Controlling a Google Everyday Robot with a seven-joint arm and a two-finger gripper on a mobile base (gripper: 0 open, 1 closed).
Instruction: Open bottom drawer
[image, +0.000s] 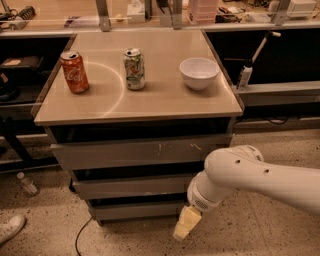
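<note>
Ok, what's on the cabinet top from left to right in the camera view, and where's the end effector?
Red cola can → green-and-white soda can → white bowl. The end effector is low down near the floor, in front of the right end of the bottom drawer.

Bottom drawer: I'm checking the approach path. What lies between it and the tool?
Nothing shows in the camera view: the pale yellow tool hangs right at the right end of the lowest, narrow grey drawer front; contact cannot be judged.
</note>
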